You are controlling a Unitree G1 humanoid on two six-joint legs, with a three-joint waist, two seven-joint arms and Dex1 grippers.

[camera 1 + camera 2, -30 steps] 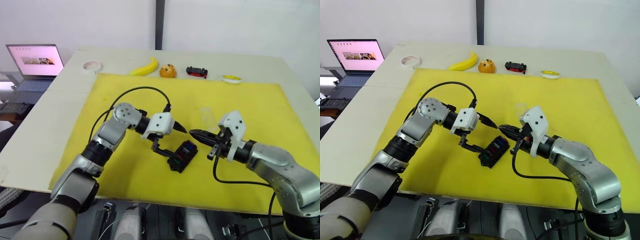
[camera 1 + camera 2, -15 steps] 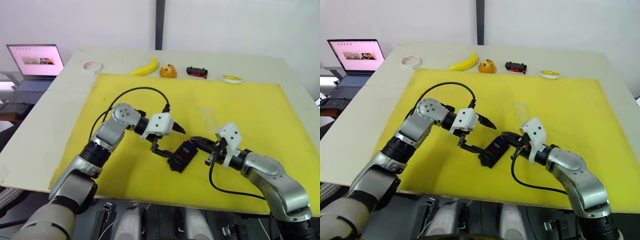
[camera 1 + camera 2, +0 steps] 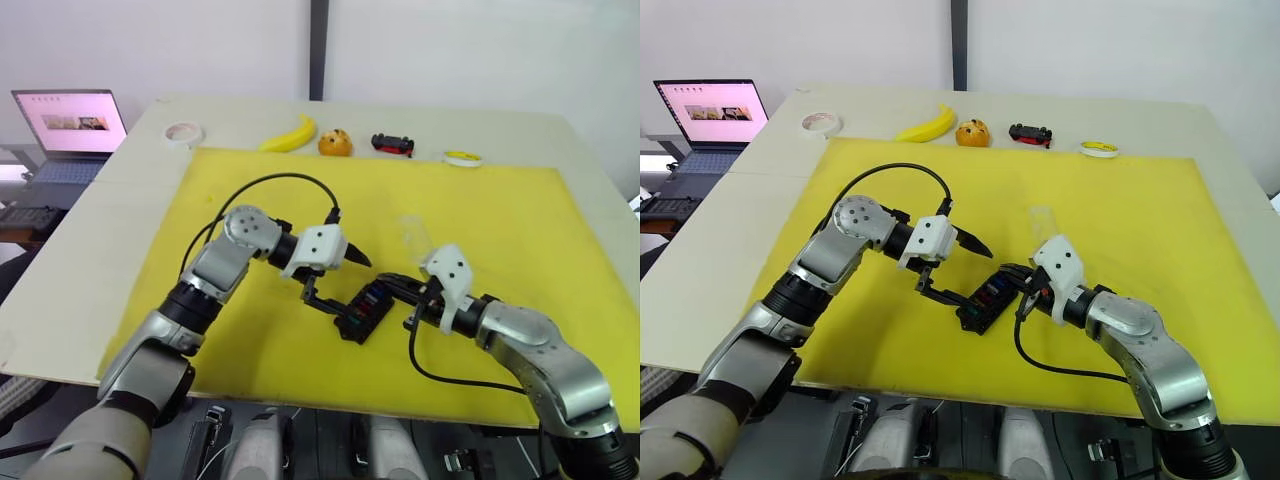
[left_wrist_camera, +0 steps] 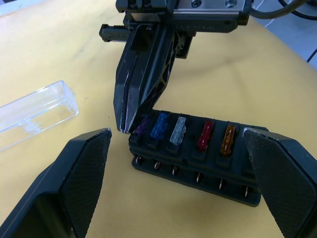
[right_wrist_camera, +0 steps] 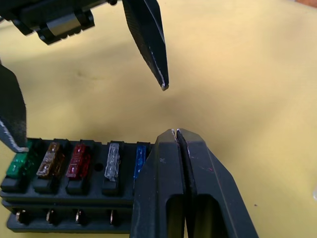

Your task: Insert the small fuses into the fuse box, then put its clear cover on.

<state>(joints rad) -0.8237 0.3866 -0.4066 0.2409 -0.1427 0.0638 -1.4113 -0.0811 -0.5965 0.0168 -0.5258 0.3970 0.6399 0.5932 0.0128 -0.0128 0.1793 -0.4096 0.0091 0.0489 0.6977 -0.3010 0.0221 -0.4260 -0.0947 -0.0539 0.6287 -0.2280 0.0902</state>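
The yellow mat [image 3: 250, 190] carries the work. At its centre lies the fuse box [image 4: 198, 153], steadied, by the look of it, by the left gripper [image 4: 173, 163], whose fingers stand wide apart either side of the block without pinching it. Six small fuses [image 4: 178, 130] sit in the slots. The clear cover [image 4: 34, 114] lies empty on the mat at about 1 o'clock from the box, not yet fitted. The right gripper [image 4: 126, 126], fingers pressed together and holding nothing visible, angles down from 3 o'clock, its tip on the purple fuse [image 4: 142, 128], probably pressing it home.
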